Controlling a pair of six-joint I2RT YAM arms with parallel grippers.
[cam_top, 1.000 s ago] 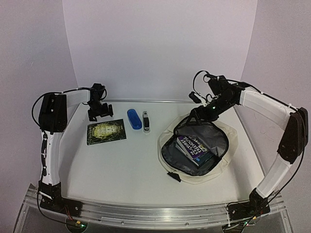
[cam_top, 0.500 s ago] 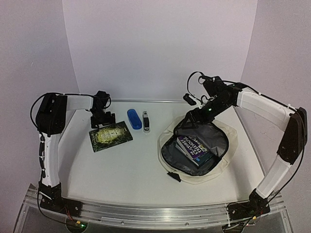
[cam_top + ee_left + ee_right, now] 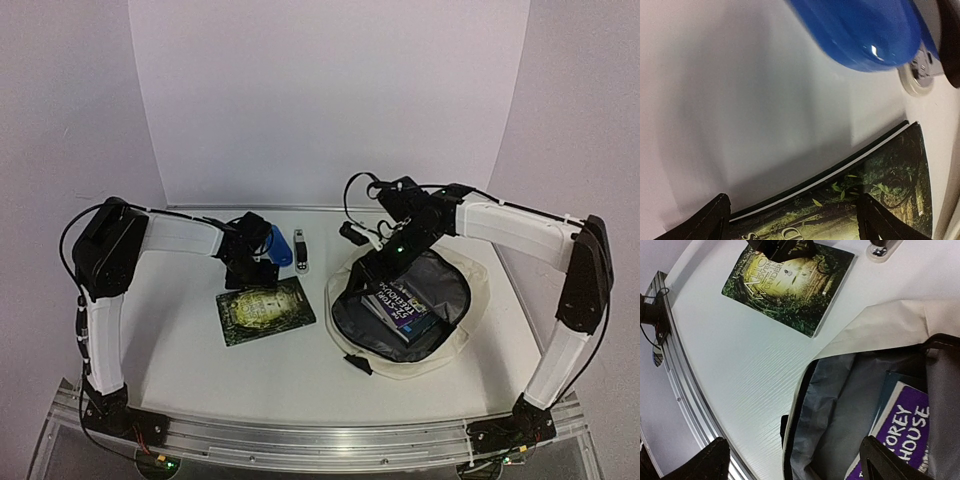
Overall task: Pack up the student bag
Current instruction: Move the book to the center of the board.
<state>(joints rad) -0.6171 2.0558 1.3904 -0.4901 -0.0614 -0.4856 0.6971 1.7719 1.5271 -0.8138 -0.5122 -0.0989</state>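
**Mia:** Where is the student bag (image 3: 470, 275)?

**Me:** It lies flat on the tabletop (image 3: 200, 350), near the green book (image 3: 268, 310), on my right arm's side of it. Its mouth is open and faces up. I can see a purple book (image 3: 405, 305) inside.

**Mia:** What are your hands doing?

**Me:** My right hand (image 3: 366, 275) hangs over the bag's rim, at the part closest to the green book. Its fingers (image 3: 715, 460) are spread wide and hold nothing. My left hand (image 3: 248, 272) is at the green book's far edge. Its fingers (image 3: 715, 220) are wide apart too, and that edge shows between them. They are not squeezing it. I cannot tell if they touch it.

**Mia:** Is the bag hard to hold?

**Me:** I think so. It is soft cloth, so it will sag where I pinch it, and the mouth could flop shut. With the purple book in it, it will be a bit heavy.

**Mia:** Where would you grab it?

**Me:** On the cream rim by the black zipper, on the side facing the green book. I think the cloth is thicker there. I would leave the grey lining alone, because it looks thin and slippery.
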